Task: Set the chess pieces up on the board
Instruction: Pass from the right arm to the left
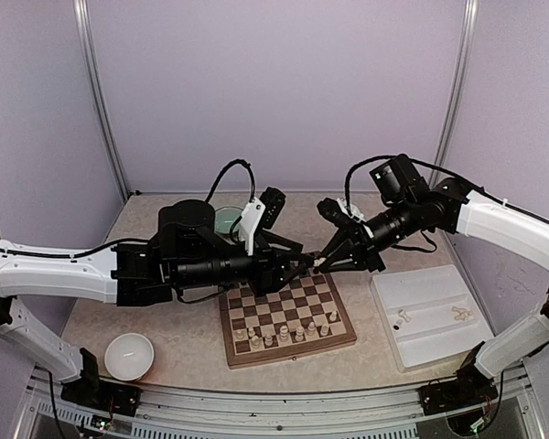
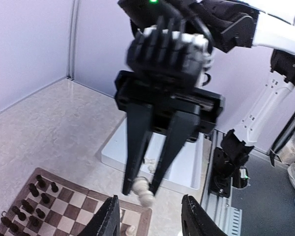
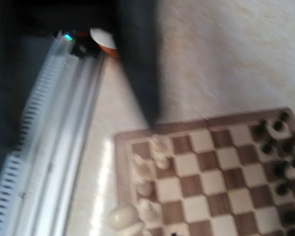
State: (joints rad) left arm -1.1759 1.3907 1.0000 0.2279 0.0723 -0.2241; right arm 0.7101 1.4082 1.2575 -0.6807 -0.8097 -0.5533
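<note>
The board lies in the middle of the table, with several cream chess pieces in its near rows. My right gripper hangs over the board's far right corner. In the left wrist view it is shut on a cream chess piece, which hangs tilted from the fingertips. My left gripper faces it, open and empty, its fingertips low in its own view. The blurred right wrist view shows the board, cream pieces and the held piece.
A white tray at the right holds a few loose cream pieces. A white bowl sits at the near left. Dark chessmen stand along the board's far side. The two arms meet closely above the board.
</note>
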